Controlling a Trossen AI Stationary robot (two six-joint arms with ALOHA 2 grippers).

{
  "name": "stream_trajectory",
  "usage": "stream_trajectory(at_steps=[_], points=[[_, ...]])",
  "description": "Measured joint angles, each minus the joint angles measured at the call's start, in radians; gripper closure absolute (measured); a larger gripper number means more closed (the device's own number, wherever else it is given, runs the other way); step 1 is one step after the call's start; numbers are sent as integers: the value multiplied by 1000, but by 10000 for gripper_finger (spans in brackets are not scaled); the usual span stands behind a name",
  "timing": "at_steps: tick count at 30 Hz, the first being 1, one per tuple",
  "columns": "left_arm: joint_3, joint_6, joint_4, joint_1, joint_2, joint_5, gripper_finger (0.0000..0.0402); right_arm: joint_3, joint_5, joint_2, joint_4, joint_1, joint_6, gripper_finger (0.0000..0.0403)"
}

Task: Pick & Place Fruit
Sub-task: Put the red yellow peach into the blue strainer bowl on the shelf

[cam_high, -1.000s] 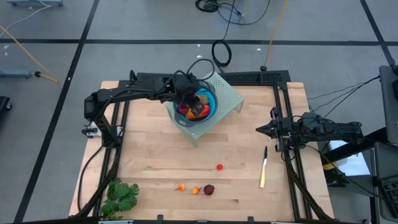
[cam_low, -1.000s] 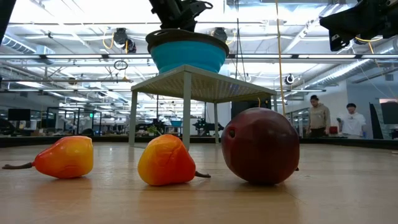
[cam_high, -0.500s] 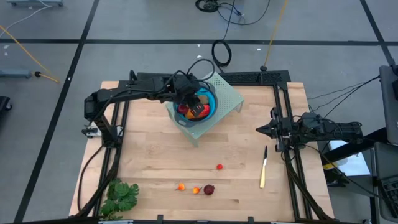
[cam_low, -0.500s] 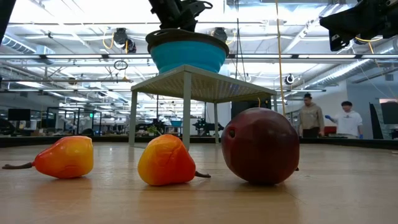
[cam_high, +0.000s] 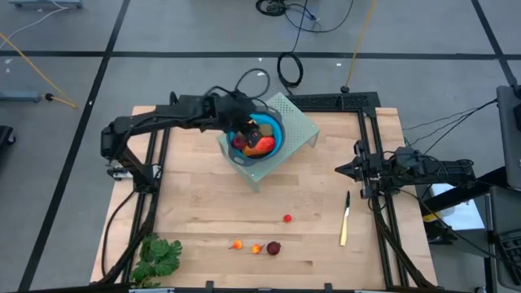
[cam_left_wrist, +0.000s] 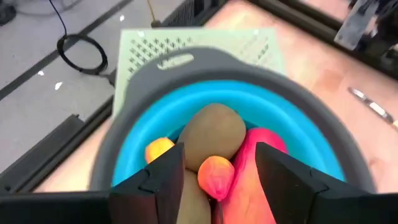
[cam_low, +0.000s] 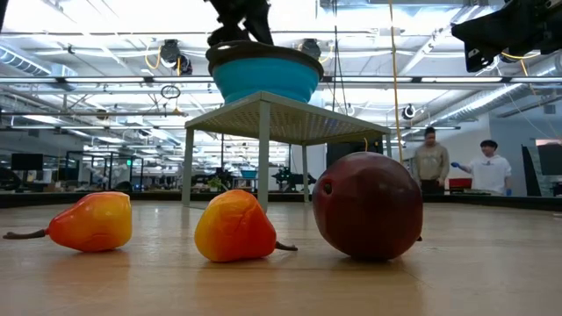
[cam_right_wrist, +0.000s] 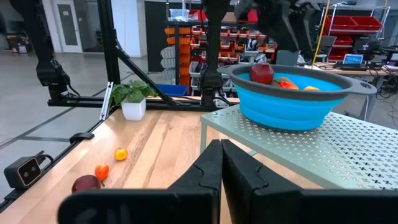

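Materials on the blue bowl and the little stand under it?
Blue bowl: looks like soft matte plastic or silicone with a stiffer grey rim; can't confirm which. Stand: pale green perforated sheet on thin legs, probably painted metal or plastic, judging by the regular hole pattern.

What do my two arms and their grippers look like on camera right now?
Both arms are dark, near-black jointed links. The left gripper has two broad, blocky dark fingers with angular faces. The right gripper has the same dark, faceted fingers, narrowing toward the tips. A thin dark cable loops above the left arm's wrist, and black cables trail from the right arm's base.
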Motion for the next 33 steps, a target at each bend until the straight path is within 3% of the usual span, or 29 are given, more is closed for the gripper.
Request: stream_trajectory(at_steps=[11, 21, 33], points=[[0, -18, -10, -32, -135, -4, 296, 0, 0, 0, 0, 0, 5, 403], [0, -21, -36, -63, -178, -12, 391, 0, 0, 0, 0, 0, 33, 403], [0, -29, -30, -99, -181, -12, 396, 0, 0, 0, 1, 0, 33, 403]])
